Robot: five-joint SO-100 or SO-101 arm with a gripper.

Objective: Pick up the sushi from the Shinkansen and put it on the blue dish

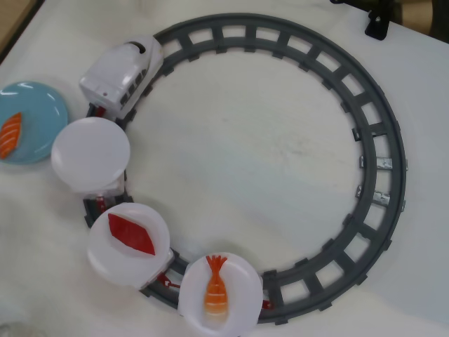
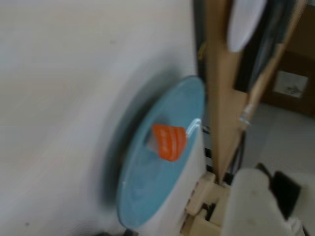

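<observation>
Orange sushi (image 1: 10,135) sits on the blue dish (image 1: 42,112) at the overhead view's left edge, w/ the Shinkansen (image 1: 121,74) just beside it. Lots of bare table (image 1: 245,154) inside the track (image 1: 379,133). Gripper's out of view, can't tell its state.

Overhead view: sushi (image 1: 10,135) on blue dish (image 1: 38,105), left of Shinkansen (image 1: 123,74); tuna piece (image 1: 131,234) and shrimp piece (image 1: 216,286) on trailing plates.

Sushi (image 1: 10,135) on blue dish (image 1: 38,112)
</observation>
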